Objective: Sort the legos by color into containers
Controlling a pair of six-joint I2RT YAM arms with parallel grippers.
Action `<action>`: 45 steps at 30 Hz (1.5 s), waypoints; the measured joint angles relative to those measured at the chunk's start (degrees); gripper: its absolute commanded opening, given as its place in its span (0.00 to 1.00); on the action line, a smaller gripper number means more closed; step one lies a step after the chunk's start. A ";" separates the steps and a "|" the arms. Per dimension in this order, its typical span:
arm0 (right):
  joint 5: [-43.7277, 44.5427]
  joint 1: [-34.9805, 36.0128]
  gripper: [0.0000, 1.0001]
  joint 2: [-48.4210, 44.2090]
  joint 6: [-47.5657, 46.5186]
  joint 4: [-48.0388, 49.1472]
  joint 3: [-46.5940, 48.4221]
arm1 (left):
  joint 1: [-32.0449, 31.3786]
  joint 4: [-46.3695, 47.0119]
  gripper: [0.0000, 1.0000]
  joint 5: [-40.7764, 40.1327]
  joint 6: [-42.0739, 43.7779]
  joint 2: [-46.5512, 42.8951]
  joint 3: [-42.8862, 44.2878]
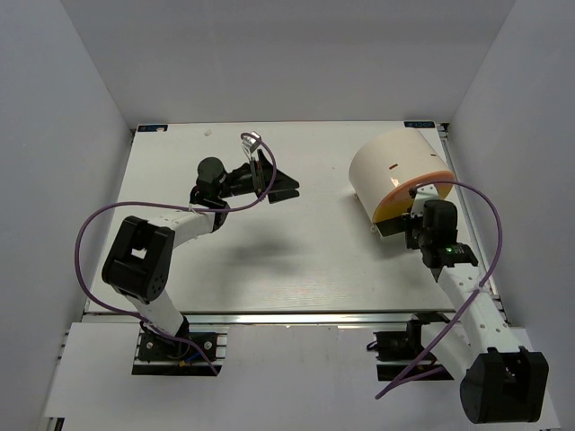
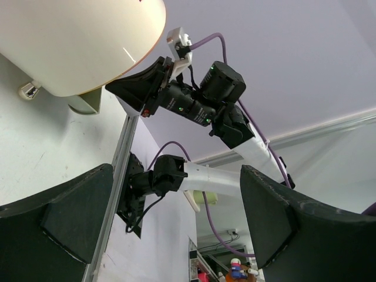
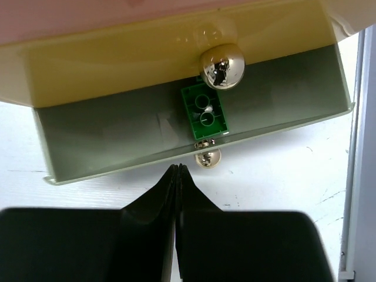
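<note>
Right gripper (image 3: 177, 168), fingers pressed together, sits just before the front lip of the open drawer (image 3: 117, 136) at the base of the tub (image 1: 393, 166). One green brick (image 3: 205, 113) lies inside the drawer. Left gripper (image 2: 177, 171), spread wide, hangs over the table (image 1: 269, 269), well apart.

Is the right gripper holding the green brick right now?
No, the green brick lies inside the open drawer, while the right gripper is shut on nothing at its front edge.
</note>
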 measured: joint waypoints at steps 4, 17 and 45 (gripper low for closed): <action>-0.26 -0.66 0.00 2.16 -2.08 1.27 -1.22 | 0.00 0.39 0.98 0.02 0.00 0.00 -0.13; -8.61 -2.25 0.00 3.48 -7.48 17.84 -10.91 | 0.00 0.72 0.98 0.02 0.02 0.02 -0.13; -11.91 -2.47 0.00 8.33 -13.90 49.22 -20.17 | 0.00 -1.01 0.98 0.00 0.66 0.02 -0.13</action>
